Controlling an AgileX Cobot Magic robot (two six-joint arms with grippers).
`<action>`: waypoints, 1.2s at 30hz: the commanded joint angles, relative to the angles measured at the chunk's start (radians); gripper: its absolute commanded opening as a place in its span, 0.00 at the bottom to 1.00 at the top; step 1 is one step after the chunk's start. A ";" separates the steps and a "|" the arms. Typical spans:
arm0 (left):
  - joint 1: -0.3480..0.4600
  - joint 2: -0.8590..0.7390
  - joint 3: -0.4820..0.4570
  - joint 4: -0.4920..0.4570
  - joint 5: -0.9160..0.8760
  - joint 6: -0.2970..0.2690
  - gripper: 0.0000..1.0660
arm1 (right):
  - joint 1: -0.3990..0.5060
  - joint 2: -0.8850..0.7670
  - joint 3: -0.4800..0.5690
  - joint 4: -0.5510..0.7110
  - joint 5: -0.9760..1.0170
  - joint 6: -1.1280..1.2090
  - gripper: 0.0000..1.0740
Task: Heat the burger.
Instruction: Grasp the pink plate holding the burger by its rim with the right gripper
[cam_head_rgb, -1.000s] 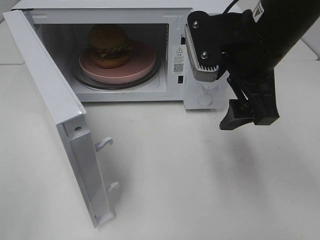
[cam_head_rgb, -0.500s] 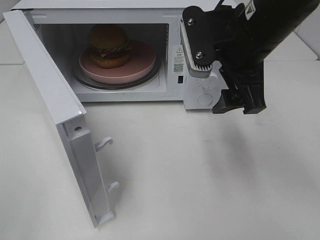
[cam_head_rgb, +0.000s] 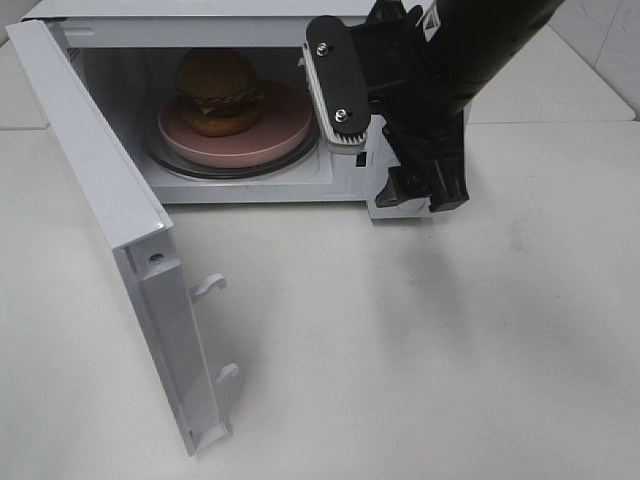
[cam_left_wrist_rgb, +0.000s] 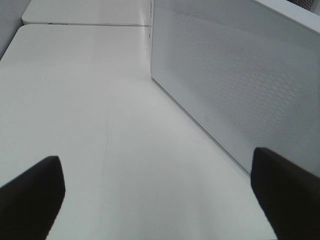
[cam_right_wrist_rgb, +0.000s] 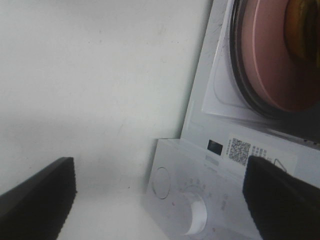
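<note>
One white microwave oven (cam_head_rgb: 250, 100) is seen on the pale worktop (cam_head_rgb: 400, 350), door swung wide.
Inside, on a round pink plate (cam_head_rgb: 285, 135), the tall golden-bunned burger (cam_head_rgb: 217, 92) is seated; both black claws, right (cam_head_rgb: 385, 150) and left (cam_left_wrist_rgb: 160, 195), are spread apart, nothing held.

the right arm (cam_head_rgb: 470, 40) covers most of the microwave's control panel (cam_head_rgb: 400, 190) in the high view, and its upper part is cut by the top edge. in the right wrist view the burger (cam_right_wrist_rgb: 302, 25) is only a blurred brown strip at the edge, and the pink plate (cam_right_wrist_rgb: 275, 60) is cut off. the label (cam_right_wrist_rgb: 240, 150) text is too small to read.
</note>
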 joint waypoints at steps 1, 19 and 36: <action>0.003 -0.022 0.003 -0.004 -0.010 -0.005 0.89 | 0.004 0.023 -0.025 -0.007 -0.018 -0.006 0.81; 0.003 -0.022 0.003 -0.004 -0.010 -0.005 0.89 | 0.039 0.208 -0.157 -0.016 -0.127 0.004 0.79; 0.003 -0.022 0.003 -0.004 -0.010 -0.005 0.89 | 0.050 0.398 -0.272 -0.024 -0.189 0.064 0.78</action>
